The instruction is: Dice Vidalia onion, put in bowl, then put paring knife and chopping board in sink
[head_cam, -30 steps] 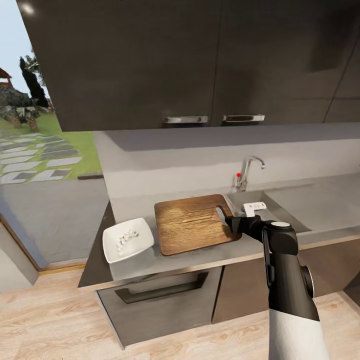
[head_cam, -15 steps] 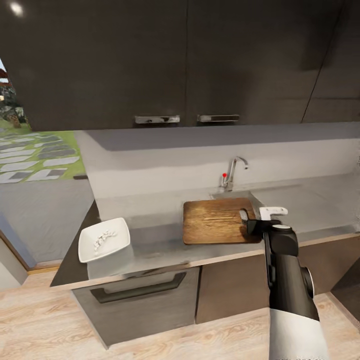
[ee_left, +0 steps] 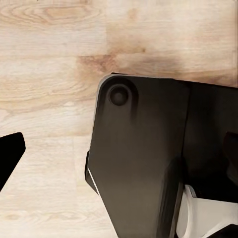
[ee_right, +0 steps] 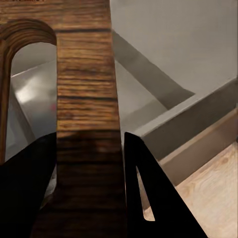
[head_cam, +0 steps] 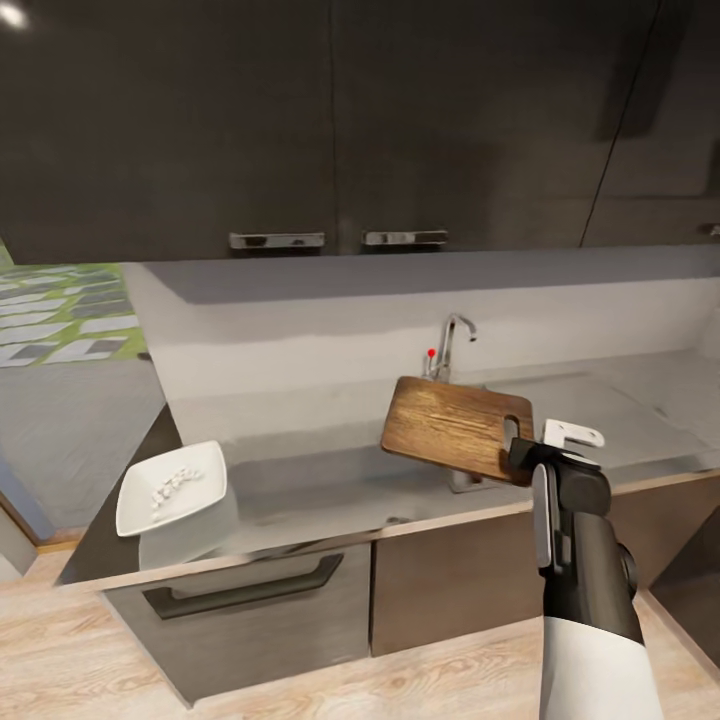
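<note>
Long grey table (head_cam: 300,490) with sink (head_cam: 590,400) and chrome tap (head_cam: 450,345), chopping board (head_cam: 455,428) tilted in the air above the basin, clenched at its slot end by right claw (head_cam: 528,455), white bowl (head_cam: 172,487) of diced onion (head_cam: 170,485) well apart at table's left end; left claw empty.

A broad bare stretch of the long grey glossy countertop (head_cam: 320,490) lies open at centre frame, between the white square bowl (head_cam: 172,487) at lower left and the lifted, tilted dark-brown wooden chopping board (head_cam: 457,428), which leaves the bent chrome tap (head_cam: 450,345) in view.
</note>
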### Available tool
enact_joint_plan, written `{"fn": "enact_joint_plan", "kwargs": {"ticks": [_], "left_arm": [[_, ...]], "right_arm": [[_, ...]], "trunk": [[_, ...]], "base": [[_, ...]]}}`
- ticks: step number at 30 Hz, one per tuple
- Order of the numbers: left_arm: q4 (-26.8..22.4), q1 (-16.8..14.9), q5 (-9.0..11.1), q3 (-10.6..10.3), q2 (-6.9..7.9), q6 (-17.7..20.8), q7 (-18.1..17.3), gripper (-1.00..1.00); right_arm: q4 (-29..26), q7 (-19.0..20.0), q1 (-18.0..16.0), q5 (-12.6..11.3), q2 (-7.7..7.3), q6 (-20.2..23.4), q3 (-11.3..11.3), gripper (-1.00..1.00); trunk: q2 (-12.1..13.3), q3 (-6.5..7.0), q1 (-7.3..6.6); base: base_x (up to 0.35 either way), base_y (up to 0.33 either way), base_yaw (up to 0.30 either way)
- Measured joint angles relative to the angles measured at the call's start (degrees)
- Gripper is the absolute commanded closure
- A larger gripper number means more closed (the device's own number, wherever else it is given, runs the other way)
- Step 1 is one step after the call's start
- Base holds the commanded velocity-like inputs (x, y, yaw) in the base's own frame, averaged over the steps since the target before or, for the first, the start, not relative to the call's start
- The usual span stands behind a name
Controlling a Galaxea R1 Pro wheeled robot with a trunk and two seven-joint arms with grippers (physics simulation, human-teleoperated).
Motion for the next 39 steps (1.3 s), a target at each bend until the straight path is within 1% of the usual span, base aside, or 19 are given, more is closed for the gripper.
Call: {"fn": "enact_joint_plan", "kwargs": {"ticks": [4,11,21,23,26,27,28,29,30,31,33,34,35,36,37,38,39], "left_arm": [[0.0,0.0,0.0,0.0,0.00,0.0,0.0,-1.00],[0.0,0.0,0.0,0.0,0.00,0.0,0.0,-1.00],[0.0,0.0,0.0,0.0,0.00,0.1,0.0,-1.00],[0.1,0.0,0.0,0.0,0.00,0.1,0.0,-1.00],[0.1,0.0,0.0,0.0,0.00,0.1,0.0,-1.00],[0.1,0.0,0.0,0.0,0.00,0.1,0.0,-1.00],[0.1,0.0,0.0,0.0,0.00,0.1,0.0,-1.00],[0.1,0.0,0.0,0.0,0.00,0.1,0.0,-1.00],[0.1,0.0,0.0,0.0,0.00,0.1,0.0,-1.00],[0.1,0.0,0.0,0.0,0.00,0.1,0.0,-1.00],[0.1,0.0,0.1,0.0,0.00,0.1,0.0,-1.00],[0.1,0.0,0.1,0.0,0.00,0.1,0.0,-1.00],[0.2,0.0,0.1,0.0,0.00,0.1,0.0,-1.00],[0.2,0.0,0.1,0.0,0.00,0.1,0.0,-1.00],[0.2,0.0,0.1,0.0,0.00,0.1,0.0,-1.00],[0.2,0.0,0.1,0.0,0.00,0.1,0.0,-1.00],[0.4,0.0,0.1,0.0,0.00,0.1,0.0,-1.00]], "right_arm": [[0.0,-0.2,0.0,-0.5,0.00,0.0,0.3,1.00],[0.0,-0.3,0.0,-0.6,0.00,0.0,0.4,1.00],[0.3,-0.3,0.0,-0.5,0.00,0.0,0.4,1.00],[0.3,-0.3,0.0,-0.8,0.00,-0.1,0.4,1.00],[0.6,-0.5,0.0,-0.5,0.00,0.0,0.2,1.00],[1.2,-1.3,0.0,-0.4,0.00,0.0,-0.2,1.00],[1.7,-2.7,0.0,0.2,-0.01,0.0,-0.4,1.00],[2.3,-4.6,0.0,0.3,-0.01,-0.1,-0.8,1.00],[2.9,-8.5,0.0,-0.1,-0.01,-0.8,-2.1,1.00],[3.2,-11.3,0.0,1.9,-0.03,-1.2,-3.6,1.00],[3.5,-16.5,0.0,0.4,-0.02,-4.2,-6.4,1.00],[3.6,-18.6,0.0,0.1,-0.02,-5.6,-7.4,1.00],[3.7,-21.1,0.0,-0.7,-0.02,-7.1,-8.2,1.00],[3.9,-22.6,0.0,-1.3,-0.02,-7.6,-8.8,1.00],[4.0,-23.9,0.0,-2.8,-0.01,-8.3,-9.5,1.00],[4.2,-25.7,0.0,-4.0,-0.02,-8.7,-11.1,1.00],[4.5,-27.8,0.0,-5.9,-0.03,-8.4,-12.7,1.00]], "trunk": [[0.0,0.00,-0.01],[0.0,0.06,0.00],[0.0,0.06,0.02],[0.0,0.06,0.02],[0.0,0.06,0.02],[0.0,0.06,0.01],[0.0,0.06,0.02],[0.0,0.06,0.02],[0.0,0.07,0.01],[0.0,0.07,0.02],[0.0,0.07,0.02],[0.0,0.07,0.02],[0.0,0.07,0.02],[0.0,0.06,0.01],[0.0,0.07,0.02],[0.0,0.07,0.02],[0.0,0.06,0.02]], "base": [[0.203,-0.011,0.040],[0.194,-0.050,0.241],[0.018,-0.013,0.282],[0.000,0.000,0.151],[0.000,0.000,0.062],[0.000,0.000,0.020],[0.000,0.000,0.013],[0.000,0.000,0.006],[0.000,0.000,0.004],[0.000,0.000,0.003],[0.000,0.000,0.001],[0.000,0.000,0.000],[0.000,0.000,0.000],[0.000,0.000,0.000],[0.000,0.000,0.000],[0.000,0.000,0.000],[0.000,0.000,0.000]]}}
